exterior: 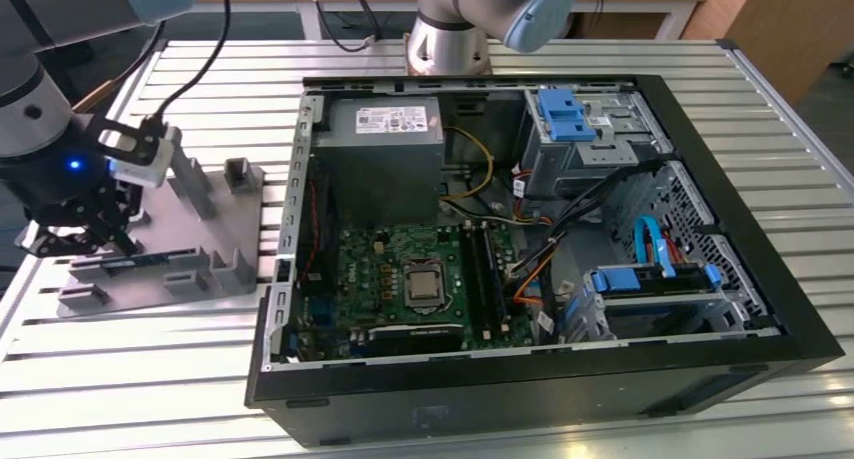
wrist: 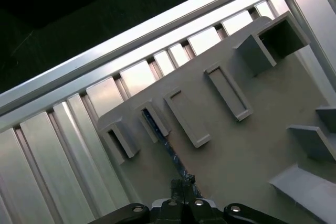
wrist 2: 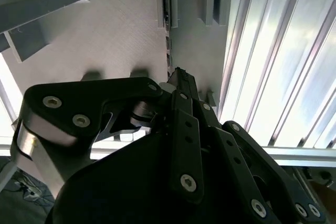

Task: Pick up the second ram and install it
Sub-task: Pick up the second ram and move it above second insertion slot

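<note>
— What colour is the tool [wrist 2: 178, 76]?
— Matt black with silver screw heads. A blue light [exterior: 76, 164] glows on the arm.
— And the second ram [wrist: 170, 150]?
— Dark blue-green, against a plain grey fixture [exterior: 200, 219].
— The rest?
— Silver ribbed tabletop [exterior: 534, 59], black computer case [exterior: 534, 399], green motherboard [exterior: 380, 279], blue latches [exterior: 561, 114].

In both wrist views the near end of the memory stick [wrist: 164, 139] [wrist 2: 168, 45] disappears behind the gripper [wrist: 181, 184] [wrist 2: 178, 77], which is itself cut off by the picture's edge. How it is gripped cannot be told. In the exterior view the gripper [exterior: 78, 241] covers part of the holder [exterior: 200, 229], and the arm [exterior: 30, 109] runs off the upper corner.
</note>
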`<control>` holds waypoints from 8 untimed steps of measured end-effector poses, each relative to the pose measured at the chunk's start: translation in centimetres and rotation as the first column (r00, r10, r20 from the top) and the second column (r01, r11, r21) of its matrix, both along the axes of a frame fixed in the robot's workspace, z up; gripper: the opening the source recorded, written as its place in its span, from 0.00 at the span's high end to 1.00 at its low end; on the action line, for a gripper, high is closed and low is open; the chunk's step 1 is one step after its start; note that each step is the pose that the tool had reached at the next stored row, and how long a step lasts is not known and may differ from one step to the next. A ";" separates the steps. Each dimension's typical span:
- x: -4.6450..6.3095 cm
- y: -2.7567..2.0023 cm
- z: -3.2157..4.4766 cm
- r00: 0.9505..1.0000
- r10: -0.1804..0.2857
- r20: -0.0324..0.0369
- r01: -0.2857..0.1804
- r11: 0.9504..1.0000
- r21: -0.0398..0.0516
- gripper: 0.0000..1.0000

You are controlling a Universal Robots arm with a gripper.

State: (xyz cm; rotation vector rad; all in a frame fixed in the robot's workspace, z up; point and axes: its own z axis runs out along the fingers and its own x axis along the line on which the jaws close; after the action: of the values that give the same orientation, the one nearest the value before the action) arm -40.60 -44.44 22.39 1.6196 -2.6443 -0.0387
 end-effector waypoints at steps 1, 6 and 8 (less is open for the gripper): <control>0.0 0.00 0.00 1.000 0.009 0.000 -0.009 1.000 0.000 0.90; 0.0 0.00 0.00 0.999 0.049 0.000 -0.049 0.999 0.000 0.90; 0.0 0.00 0.00 0.998 0.065 0.000 -0.065 0.998 0.000 0.90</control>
State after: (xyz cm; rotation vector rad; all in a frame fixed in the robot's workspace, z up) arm -40.60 -44.44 22.39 1.7047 -2.5893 -0.0366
